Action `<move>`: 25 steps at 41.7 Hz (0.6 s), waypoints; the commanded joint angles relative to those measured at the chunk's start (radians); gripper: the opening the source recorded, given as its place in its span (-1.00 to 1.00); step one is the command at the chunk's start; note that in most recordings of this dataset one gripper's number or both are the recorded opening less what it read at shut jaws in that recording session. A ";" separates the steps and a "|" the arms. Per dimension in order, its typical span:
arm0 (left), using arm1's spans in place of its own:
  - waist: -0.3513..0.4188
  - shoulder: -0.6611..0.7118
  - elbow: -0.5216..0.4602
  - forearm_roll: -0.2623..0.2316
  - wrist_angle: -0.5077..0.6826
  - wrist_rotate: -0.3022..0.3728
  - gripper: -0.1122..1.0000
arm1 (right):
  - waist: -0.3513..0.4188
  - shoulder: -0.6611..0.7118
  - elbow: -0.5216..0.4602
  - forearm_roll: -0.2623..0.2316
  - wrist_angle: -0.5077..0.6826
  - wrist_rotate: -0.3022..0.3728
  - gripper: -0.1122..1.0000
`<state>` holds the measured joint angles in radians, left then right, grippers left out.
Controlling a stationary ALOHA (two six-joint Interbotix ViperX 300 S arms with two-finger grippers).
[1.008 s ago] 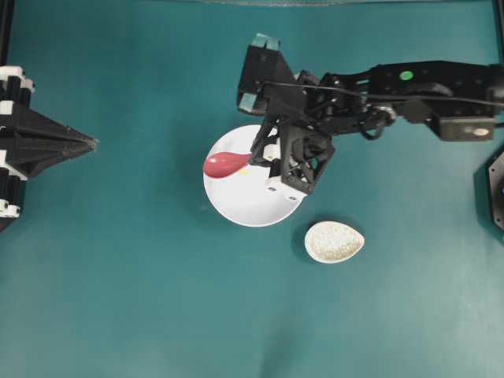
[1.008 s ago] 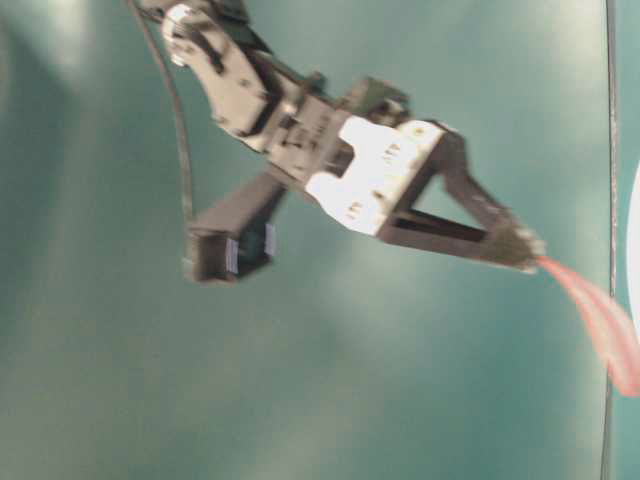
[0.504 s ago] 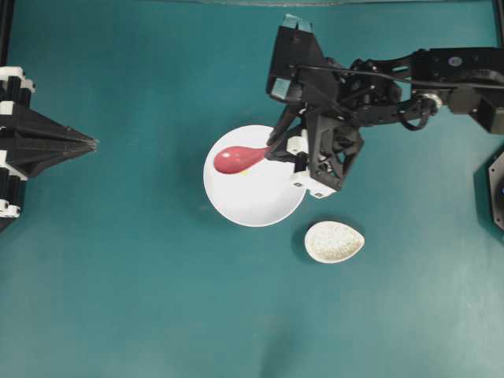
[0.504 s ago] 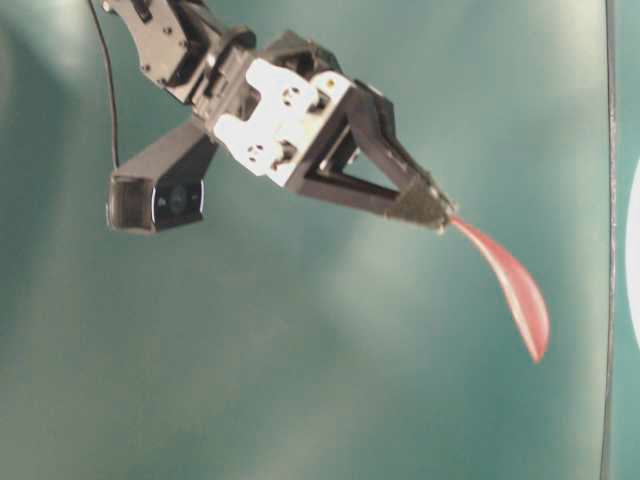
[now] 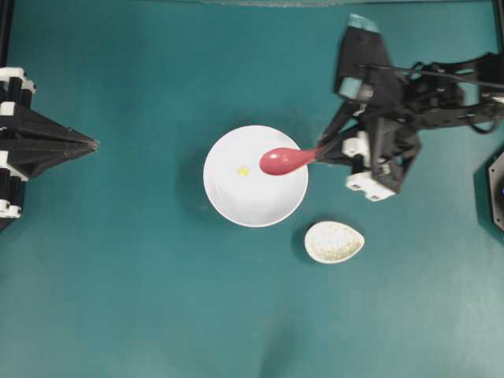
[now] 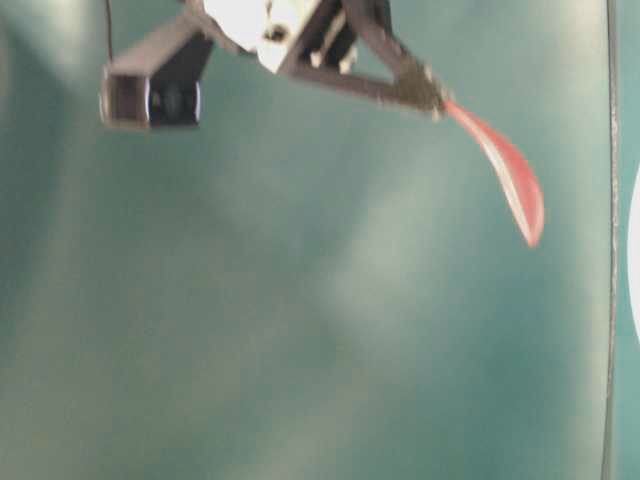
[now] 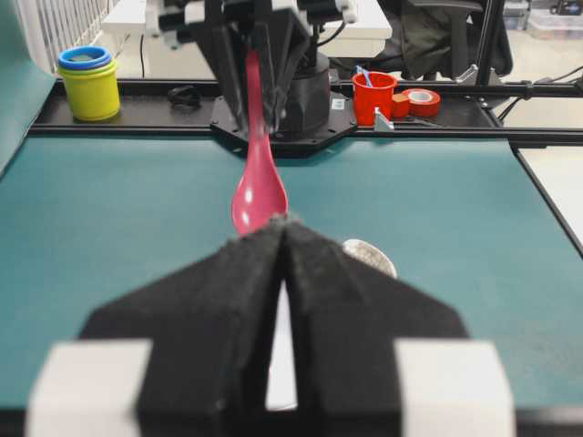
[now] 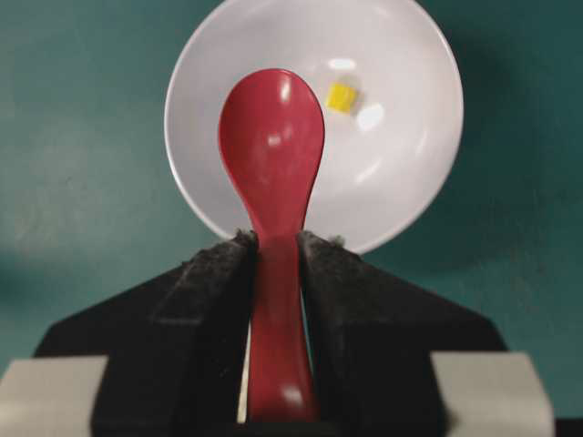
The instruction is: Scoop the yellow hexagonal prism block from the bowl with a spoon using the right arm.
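At the far left of the overhead view the left gripper (image 5: 93, 144) sits idle with its jaws pressed together on nothing, well apart from everything else. Toward the middle stands the bowl (image 5: 224, 201), and the yellow hexagonal prism block (image 5: 243, 170) lies loose on its floor, left of centre and not in the spoon. The spoon (image 5: 285, 161) hangs with its head over the bowl's right half, empty, its handle clamped between the closed jaws of the right gripper (image 5: 321, 151) on the right arm (image 5: 441, 106). Below and to the right lies a small speckled dish (image 5: 334, 242). The block looks light and hard, so it will likely skid on the glossy white surface; sliding the spoon's edge under it and pushing it against the bowl's wall seems the surest way. The spoon is stiff and slick, and the handle grip suits it.
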<state>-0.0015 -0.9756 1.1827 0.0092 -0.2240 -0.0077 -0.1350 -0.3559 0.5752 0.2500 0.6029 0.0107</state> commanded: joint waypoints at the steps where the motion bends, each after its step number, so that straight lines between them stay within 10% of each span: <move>1: 0.000 0.011 -0.021 0.002 -0.005 -0.002 -0.79 | 0.002 -0.069 0.018 -0.002 0.002 0.017 -0.37; 25: 0.000 0.011 -0.021 0.002 -0.005 -0.002 -0.79 | 0.002 -0.127 0.072 -0.017 0.031 0.037 -0.37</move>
<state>-0.0015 -0.9741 1.1827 0.0092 -0.2240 -0.0077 -0.1350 -0.4817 0.6627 0.2378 0.6366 0.0460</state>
